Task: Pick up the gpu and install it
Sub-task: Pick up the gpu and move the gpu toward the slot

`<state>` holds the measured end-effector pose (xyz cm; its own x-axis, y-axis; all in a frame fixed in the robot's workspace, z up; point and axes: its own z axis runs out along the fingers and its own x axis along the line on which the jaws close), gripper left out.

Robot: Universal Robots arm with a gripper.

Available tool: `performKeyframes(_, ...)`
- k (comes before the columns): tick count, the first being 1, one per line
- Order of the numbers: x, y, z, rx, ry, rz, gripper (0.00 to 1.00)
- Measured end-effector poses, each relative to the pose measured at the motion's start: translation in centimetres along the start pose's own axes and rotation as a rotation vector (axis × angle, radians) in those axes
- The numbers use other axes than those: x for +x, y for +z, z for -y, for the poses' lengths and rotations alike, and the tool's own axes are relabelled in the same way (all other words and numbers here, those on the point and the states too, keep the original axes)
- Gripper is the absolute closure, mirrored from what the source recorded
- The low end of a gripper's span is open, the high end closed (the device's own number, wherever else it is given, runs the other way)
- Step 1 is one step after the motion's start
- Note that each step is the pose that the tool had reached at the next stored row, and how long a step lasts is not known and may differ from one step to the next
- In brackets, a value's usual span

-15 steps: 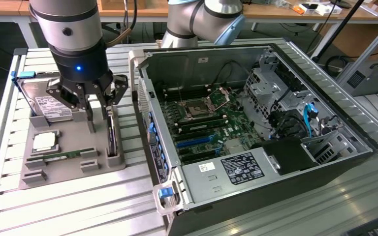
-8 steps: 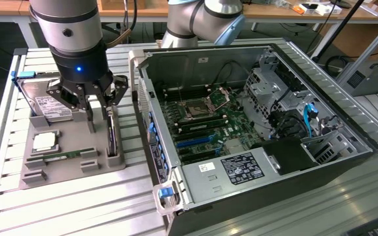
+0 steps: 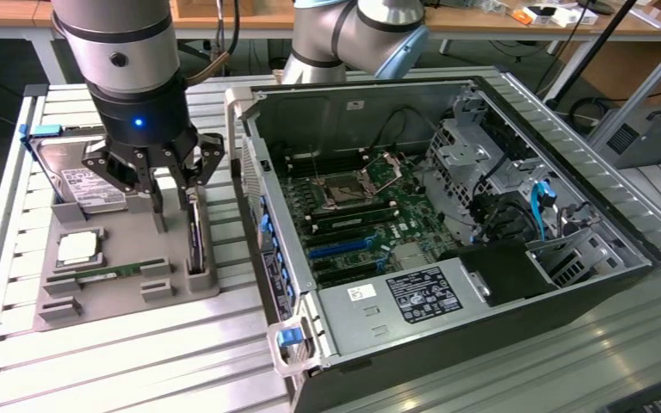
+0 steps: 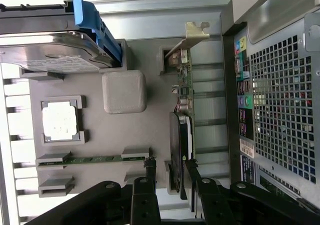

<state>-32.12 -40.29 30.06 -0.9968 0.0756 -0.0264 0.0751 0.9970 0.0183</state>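
- The big computer case (image 3: 307,344) lies open, closest to us. Its black label (image 3: 423,292) has white writing, too tiny for us to read.
- Beside it, on the exterior view's left, sits the grey tray (image 3: 113,297). A thin green memory stick (image 3: 107,274) lies in it.
- The gpu (image 3: 196,241) stands on its edge in a tray slot, right next to the case.
- The claw (image 4: 169,161) is partly open over the gpu, one finger toward each side. We cannot tell if it touches. It hides a bit of the card.
- The card's silver bracket (image 4: 192,35) points toward the hard drive (image 3: 78,176).
- The hard drive sits farther back, partly behind the claw. We cannot read its white label.
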Motion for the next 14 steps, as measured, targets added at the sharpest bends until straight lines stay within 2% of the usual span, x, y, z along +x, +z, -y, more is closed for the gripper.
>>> performKeyframes(14, 0.01, 0.23, 0.04, 0.0001, 0.000, 0.0001, 0.64)
